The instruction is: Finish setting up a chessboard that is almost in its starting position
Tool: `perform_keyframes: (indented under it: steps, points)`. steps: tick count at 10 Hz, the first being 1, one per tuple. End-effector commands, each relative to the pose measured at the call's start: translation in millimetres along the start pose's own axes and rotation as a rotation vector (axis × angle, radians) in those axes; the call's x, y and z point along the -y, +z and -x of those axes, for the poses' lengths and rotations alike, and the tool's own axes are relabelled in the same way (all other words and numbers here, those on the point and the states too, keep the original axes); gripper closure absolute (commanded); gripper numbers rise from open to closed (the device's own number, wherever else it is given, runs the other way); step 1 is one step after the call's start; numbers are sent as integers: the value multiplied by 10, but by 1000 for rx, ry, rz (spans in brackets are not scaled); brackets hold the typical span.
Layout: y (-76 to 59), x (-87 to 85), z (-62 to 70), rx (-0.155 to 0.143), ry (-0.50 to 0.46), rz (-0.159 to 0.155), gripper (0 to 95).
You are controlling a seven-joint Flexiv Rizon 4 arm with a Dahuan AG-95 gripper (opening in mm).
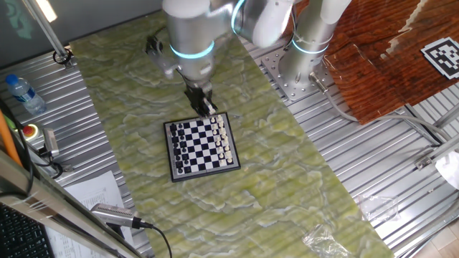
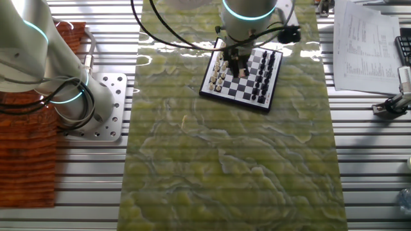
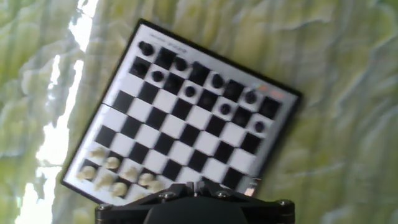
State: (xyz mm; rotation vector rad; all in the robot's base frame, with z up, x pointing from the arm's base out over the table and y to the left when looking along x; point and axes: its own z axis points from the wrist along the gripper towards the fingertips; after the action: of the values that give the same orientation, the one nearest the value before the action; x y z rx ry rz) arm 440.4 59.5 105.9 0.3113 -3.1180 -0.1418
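Note:
The chessboard (image 1: 171,154) lies on the green marbled mat, also seen in the other fixed view (image 2: 234,102) and the hand view (image 3: 288,121). Dark pieces (image 3: 186,74) stand in rows along one side and cream pieces (image 3: 112,174) along the opposite side. My gripper (image 1: 208,109) hangs low over the cream side of the board (image 2: 239,69). In the hand view its fingertips (image 3: 198,184) stand nearly together at the bottom edge. The gripper body hides the cream rows below it. I cannot see anything held between the fingers.
The robot base (image 1: 305,64) stands on the metal table beside the mat. A red-brown cloth (image 1: 387,57) with a tag marker (image 1: 441,56) lies behind it. A water bottle (image 1: 21,93), papers (image 2: 366,45) and a handheld device (image 1: 115,215) lie off the mat.

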Motion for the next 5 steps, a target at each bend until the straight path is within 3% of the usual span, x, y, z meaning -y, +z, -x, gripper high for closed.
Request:
perform_keyframes:
  steps: [1,2,3,4,5]
  points:
    - [-214,200,37,-14,-17,-22,950]
    - [-292,280,45,-32,-41,-45,950]
    - [-341,339,38,-61,-70,-90,950]
    - [-384,407,12,-93,-82,-107,950]
    - [-403,445,-4,-103,-86,-109,950]
